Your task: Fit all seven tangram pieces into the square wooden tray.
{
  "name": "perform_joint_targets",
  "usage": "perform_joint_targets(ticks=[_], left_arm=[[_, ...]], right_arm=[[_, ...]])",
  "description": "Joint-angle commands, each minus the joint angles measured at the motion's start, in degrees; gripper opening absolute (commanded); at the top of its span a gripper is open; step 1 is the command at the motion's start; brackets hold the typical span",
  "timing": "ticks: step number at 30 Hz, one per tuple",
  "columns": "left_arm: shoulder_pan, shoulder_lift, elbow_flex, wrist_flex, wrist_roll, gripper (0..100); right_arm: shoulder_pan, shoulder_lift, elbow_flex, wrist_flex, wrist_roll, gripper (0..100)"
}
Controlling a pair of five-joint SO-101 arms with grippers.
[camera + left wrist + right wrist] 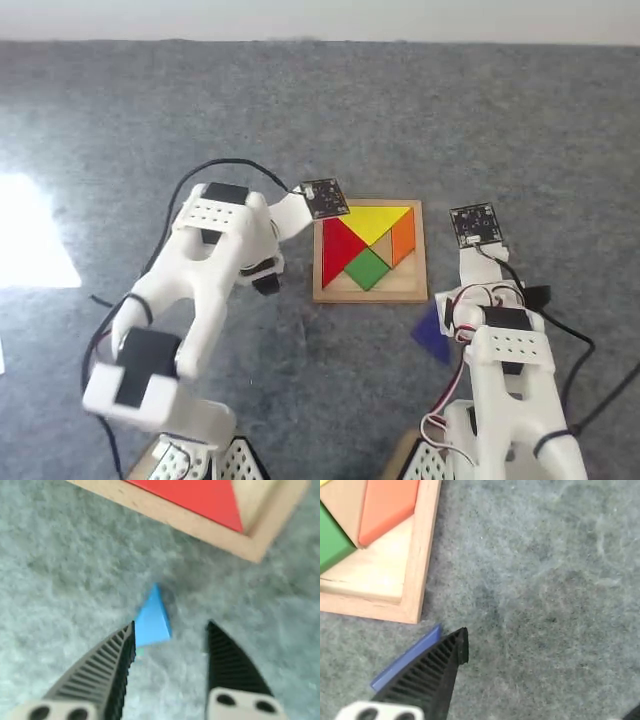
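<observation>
Flanking light-blue triangle (152, 620) near tray (200, 527), left hand (170, 626) spread; right hand (550, 672) spread beside dark-blue piece (407, 657).

Pale bare-wood tray (368, 294), smooth matt red piece (338, 246), fuzzy grey cloth tabletop (500, 120)

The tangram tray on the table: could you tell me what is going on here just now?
Two robot arms are filling the wooden tray with tangram pieces. The red piece, yellow piece, orange piece and green piece lie in it; its near part is bare. The left gripper hangs open over a light blue triangle on the grey carpet by the tray's corner. The right gripper, also open, is beside a dark blue piece lying just outside the tray.
</observation>
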Motion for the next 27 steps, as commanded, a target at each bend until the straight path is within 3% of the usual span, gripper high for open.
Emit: perform_joint_targets(ticks=[1,8,13,19,27], left_arm=[[-0.7,-8.7,0.84,4.22,-5.01,24],[-1.32,-8.7,9.36,-7.03,-4.75,24],[-2.11,0.26,6.81,-12.22,-4.92,24],[-3.78,11.43,-5.58,-4.48,-5.1,24],[-3.69,12.66,-8.4,-4.31,-6.24,15]], right_arm=[[-0.4,-1.19,-0.26,-1.01,0.79,51.9],[-0.31,-1.19,-0.26,-1.01,0.79,51.9],[-0.31,-1.19,-0.26,-1.01,0.79,51.9],[-0.31,-1.19,-0.26,-1.01,0.79,51.9],[-0.4,-1.19,-0.26,-1.01,0.79,51.9]])
